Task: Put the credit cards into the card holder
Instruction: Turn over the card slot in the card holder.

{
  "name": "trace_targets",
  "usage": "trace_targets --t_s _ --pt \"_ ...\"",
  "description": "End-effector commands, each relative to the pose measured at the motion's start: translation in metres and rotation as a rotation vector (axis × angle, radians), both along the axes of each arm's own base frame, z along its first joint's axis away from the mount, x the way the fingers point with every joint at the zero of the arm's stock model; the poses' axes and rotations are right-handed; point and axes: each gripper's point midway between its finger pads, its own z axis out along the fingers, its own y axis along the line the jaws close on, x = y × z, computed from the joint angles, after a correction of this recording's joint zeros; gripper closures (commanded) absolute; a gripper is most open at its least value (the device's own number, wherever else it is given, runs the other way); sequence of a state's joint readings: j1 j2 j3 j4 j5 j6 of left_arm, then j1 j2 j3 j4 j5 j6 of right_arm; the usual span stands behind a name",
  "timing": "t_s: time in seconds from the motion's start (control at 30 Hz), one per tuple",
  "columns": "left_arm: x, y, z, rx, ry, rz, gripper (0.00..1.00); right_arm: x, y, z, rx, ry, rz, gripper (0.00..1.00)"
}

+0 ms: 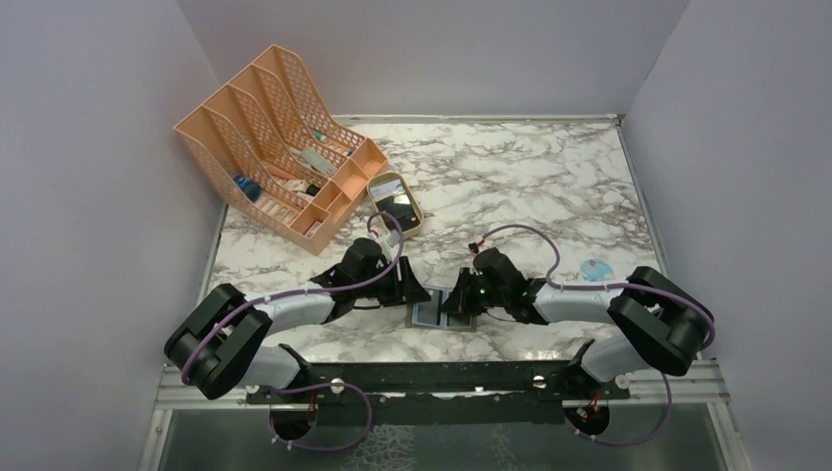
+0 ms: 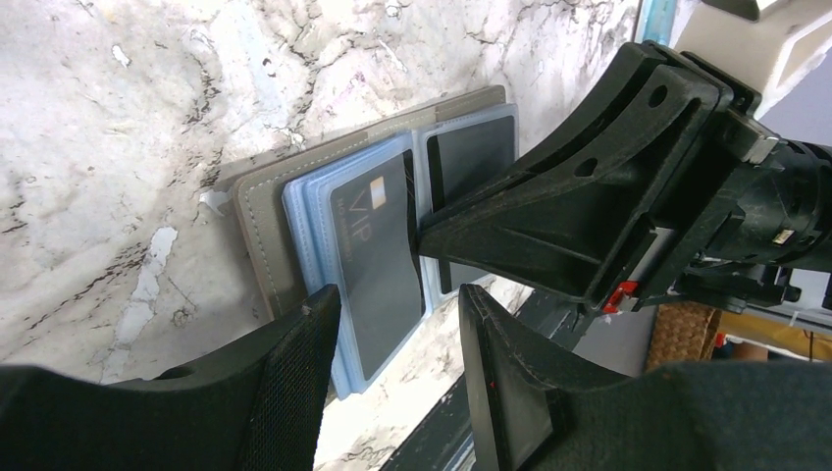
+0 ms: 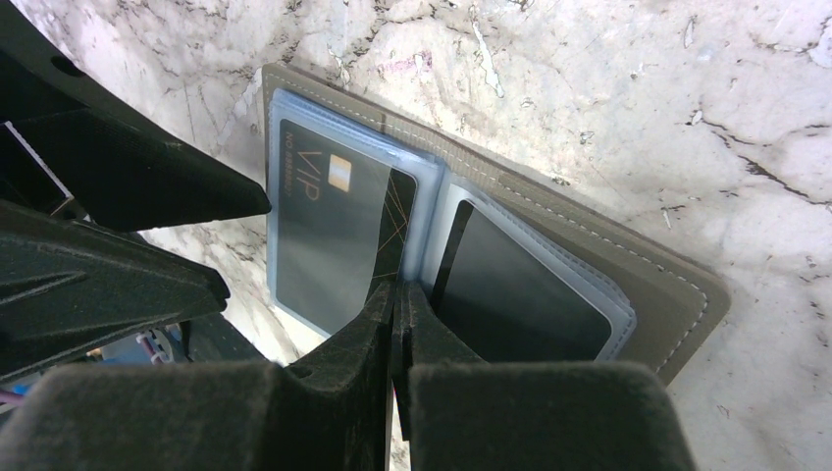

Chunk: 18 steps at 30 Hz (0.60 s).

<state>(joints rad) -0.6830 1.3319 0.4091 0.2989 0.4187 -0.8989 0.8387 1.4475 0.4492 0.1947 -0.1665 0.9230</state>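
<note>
The left arm [image 1: 294, 309] and right arm [image 1: 579, 299] lie low, elbows out to the sides, forearms angled inward so the wrists nearly meet at the near middle. The left gripper [image 1: 417, 291] has its fingers [image 2: 304, 383] spread apart. The right gripper [image 1: 457, 302] faces it with its fingers [image 3: 373, 324] pressed together, the tip just beside the left one's gap.

The card holder [image 3: 677, 294] has a matt stitched cover and glossy plastic sleeves; the table [image 3: 589, 88] is smooth and marble-patterned.
</note>
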Motion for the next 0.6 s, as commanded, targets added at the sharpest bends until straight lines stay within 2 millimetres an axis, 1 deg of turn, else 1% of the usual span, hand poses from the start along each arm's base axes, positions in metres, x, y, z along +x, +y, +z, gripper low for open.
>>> trace_targets --t_s 0.0,0.37,0.57 --pt "0.003 -0.002 0.0 0.012 -0.013 -0.009 0.49 -0.005 -0.009 -0.015 -0.057 0.02 -0.002 0.96" --pt "0.001 -0.013 0.015 -0.05 -0.004 -0.031 0.5 -0.005 -0.006 -0.015 -0.051 0.019 0.005 0.96" --pt "-0.003 -0.016 0.014 -0.074 0.014 -0.034 0.5 -0.005 -0.006 -0.015 -0.049 0.023 0.006 0.96"
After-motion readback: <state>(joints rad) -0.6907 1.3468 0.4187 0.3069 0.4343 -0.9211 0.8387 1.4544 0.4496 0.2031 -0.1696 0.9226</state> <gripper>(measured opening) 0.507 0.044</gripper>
